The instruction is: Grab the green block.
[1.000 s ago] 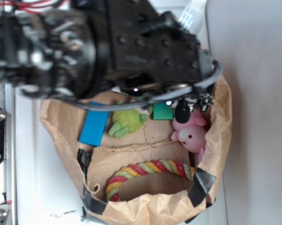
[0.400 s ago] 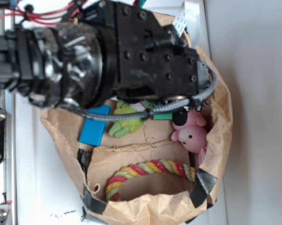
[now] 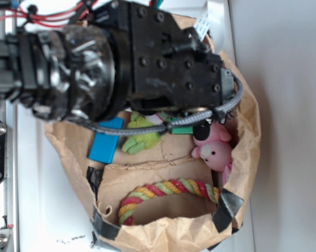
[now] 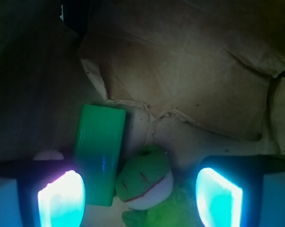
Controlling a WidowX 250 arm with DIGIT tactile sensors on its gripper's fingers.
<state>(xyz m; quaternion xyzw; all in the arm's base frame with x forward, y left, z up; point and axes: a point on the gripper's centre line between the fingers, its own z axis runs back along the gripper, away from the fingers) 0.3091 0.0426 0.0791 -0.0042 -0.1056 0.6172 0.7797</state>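
Note:
In the wrist view the green block [image 4: 99, 151] lies flat on brown paper, its long side running away from me. My gripper [image 4: 140, 198] hangs open above it. The left finger [image 4: 62, 198] glows just left of the block's near end, and the right finger [image 4: 218, 196] is far to the right. The plush frog's head [image 4: 145, 177] sits between the fingers, touching the block's right edge. In the exterior view the black wrist housing [image 3: 163, 63] covers most of the green block [image 3: 181, 129]; only a thin strip shows under the grey cable.
Everything lies inside a torn brown paper bag [image 3: 247, 131]. A blue block [image 3: 105, 143] lies left of the lime plush frog [image 3: 139, 137]. A pink plush pig [image 3: 213, 149] lies to the right, a braided rope ring [image 3: 168, 191] below. A metal rail [image 3: 0, 157] runs along the left.
Since a second ago the arm has shifted over the bag, and its housing now hides most of the green block in the exterior view. Nothing has moved in the last half second.

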